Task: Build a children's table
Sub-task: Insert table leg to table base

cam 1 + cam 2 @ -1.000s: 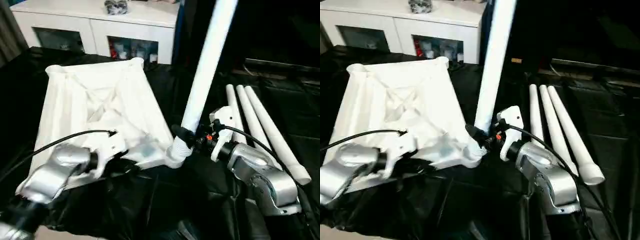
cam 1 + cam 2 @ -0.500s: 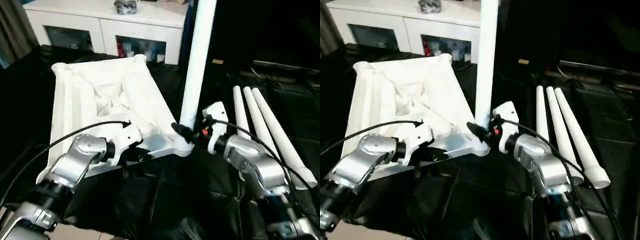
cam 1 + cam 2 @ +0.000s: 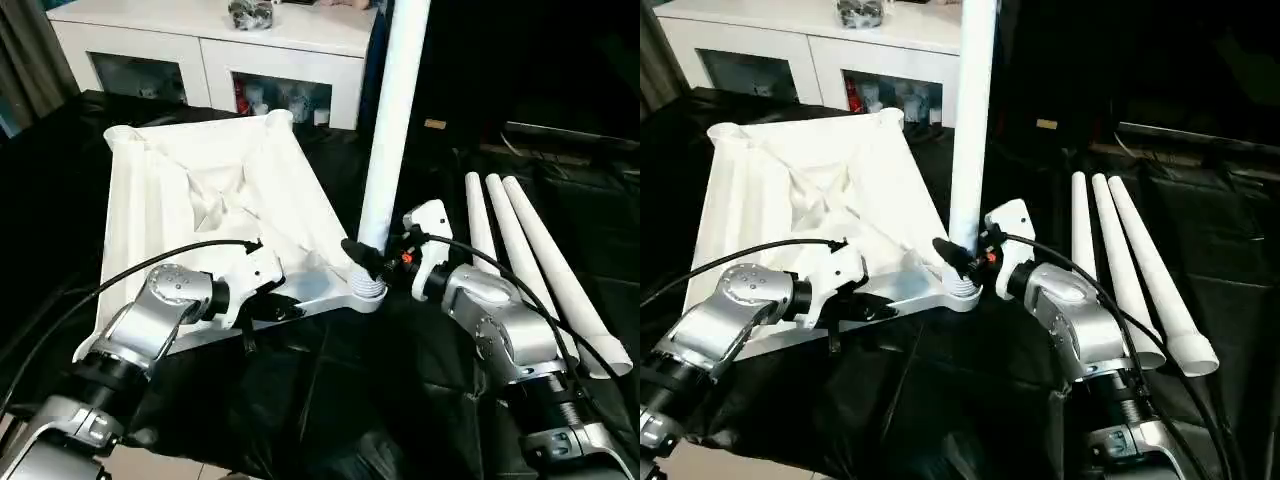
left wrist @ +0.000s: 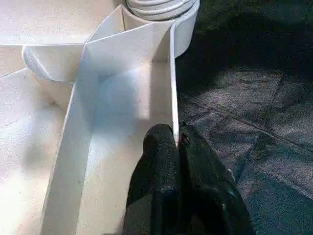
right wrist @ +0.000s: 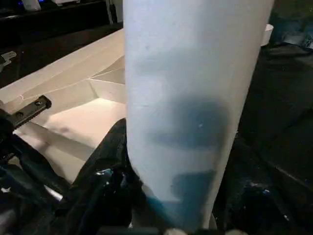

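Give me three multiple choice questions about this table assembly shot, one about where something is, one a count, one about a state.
1. Where do the loose legs lie?
A. Inside the tabletop
B. On the black cloth by the robot's right arm
C. On the cabinet

2. How many loose legs lie there?
A. One
B. Three
C. Five

3. How does the held leg stand?
A. Near upright in the tabletop's corner socket
B. Flat on the cloth
C. Lifted well above the socket

Answers:
1 B, they lie side by side on the cloth to the right.
2 B, three tubes show.
3 A, the right gripper grips its base at the socket, while the left gripper pinches the tabletop's edge wall.
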Robot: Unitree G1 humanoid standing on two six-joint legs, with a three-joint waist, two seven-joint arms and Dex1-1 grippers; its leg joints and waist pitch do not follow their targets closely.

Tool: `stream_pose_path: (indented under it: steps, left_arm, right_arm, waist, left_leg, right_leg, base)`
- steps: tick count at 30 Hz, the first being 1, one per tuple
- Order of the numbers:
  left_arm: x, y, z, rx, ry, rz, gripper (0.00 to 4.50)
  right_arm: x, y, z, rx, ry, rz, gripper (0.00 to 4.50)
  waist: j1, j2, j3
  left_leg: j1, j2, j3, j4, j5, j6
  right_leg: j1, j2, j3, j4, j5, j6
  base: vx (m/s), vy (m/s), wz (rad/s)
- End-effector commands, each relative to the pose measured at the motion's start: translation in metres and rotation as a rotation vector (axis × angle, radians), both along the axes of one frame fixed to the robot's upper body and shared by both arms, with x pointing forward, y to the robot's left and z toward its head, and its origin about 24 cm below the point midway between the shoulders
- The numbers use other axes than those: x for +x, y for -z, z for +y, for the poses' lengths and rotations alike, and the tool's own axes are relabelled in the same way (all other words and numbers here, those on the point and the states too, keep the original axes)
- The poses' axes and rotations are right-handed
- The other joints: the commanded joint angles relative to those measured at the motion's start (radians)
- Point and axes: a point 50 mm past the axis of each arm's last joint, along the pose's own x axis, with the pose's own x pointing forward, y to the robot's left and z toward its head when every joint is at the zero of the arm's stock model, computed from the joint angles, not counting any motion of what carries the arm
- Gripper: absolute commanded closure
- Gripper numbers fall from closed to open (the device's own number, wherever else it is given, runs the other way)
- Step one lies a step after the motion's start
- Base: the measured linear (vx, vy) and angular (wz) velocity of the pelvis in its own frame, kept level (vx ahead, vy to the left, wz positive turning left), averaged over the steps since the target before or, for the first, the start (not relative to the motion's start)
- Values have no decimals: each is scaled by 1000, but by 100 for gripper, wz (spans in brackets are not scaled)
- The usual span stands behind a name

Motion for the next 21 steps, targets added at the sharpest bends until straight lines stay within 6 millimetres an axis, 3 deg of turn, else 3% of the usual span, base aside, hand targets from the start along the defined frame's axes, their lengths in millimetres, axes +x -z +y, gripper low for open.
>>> stream_pose_path:
  steps: [1,2,3,5,7,17,18,20,21]
  left_arm:
    - [4,-4,-4,-16,7,-25,450]
    - [5,-4,-3,-14,8,-26,450]
    - [5,-4,-3,-13,9,-26,450]
    - [6,-4,-3,-12,14,-26,450]
    - [5,-4,-3,-16,27,-26,450]
    - [3,-7,-2,-24,65,-6,450]
    - [3,-7,-2,-23,64,-6,450]
    - [4,-7,0,-15,56,-15,450]
    - [4,-7,1,-15,54,-14,450]
  right_arm:
    - [-5,14,-1,-31,-11,58,264]
    - [-5,15,-3,-34,-7,56,264]
    - [-5,15,-4,-34,-4,55,264]
    - [-5,14,-6,-33,5,50,264]
    - [-4,15,-7,-28,11,50,264]
    - [0,21,-4,-52,1,62,264]
    - [-1,22,-5,-59,-2,65,264]
    - [-1,23,-6,-65,-5,68,264]
    - [-1,23,-6,-61,-6,70,264]
  waist:
    - [0,1,-44]
    - [0,0,-44]
    - [0,5,-44]
    - [0,3,-43]
    - [0,11,-43]
    - [-2,8,-46]
    - [-3,0,-46]
    - [-2,5,-45]
    - [-3,1,-44]
  left_leg:
    - [3,55,-19,-94,-203,-12]
    - [1,55,-20,-95,-202,-12]
    - [3,56,-20,-95,-208,-15]
    - [2,55,-21,-96,-215,-17]
    - [2,56,-23,-98,-225,-22]
    - [-2,57,-21,-98,-199,-14]
    - [-3,58,-20,-99,-193,-11]
    - [-2,59,-21,-99,-196,-9]
    - [-2,59,-20,-99,-202,-8]
  right_leg:
    - [33,-77,45,-93,-335,-182]
    - [34,-77,45,-93,-339,-180]
    - [31,-77,45,-95,-340,-179]
    - [32,-77,45,-94,-348,-179]
    - [31,-78,45,-95,-353,-179]
    - [35,-78,45,-88,-273,-207]
    - [36,-77,44,-87,-261,-210]
    - [36,-78,44,-87,-262,-214]
    - [35,-78,44,-88,-271,-212]
  base:
    - [0,0,0]
    - [0,0,0]
    - [0,0,0]
    - [0,0,0]
    - [0,0,0]
    - [0,0,0]
    - [0,0,0]
    - [0,0,0]
    - [0,0,0]
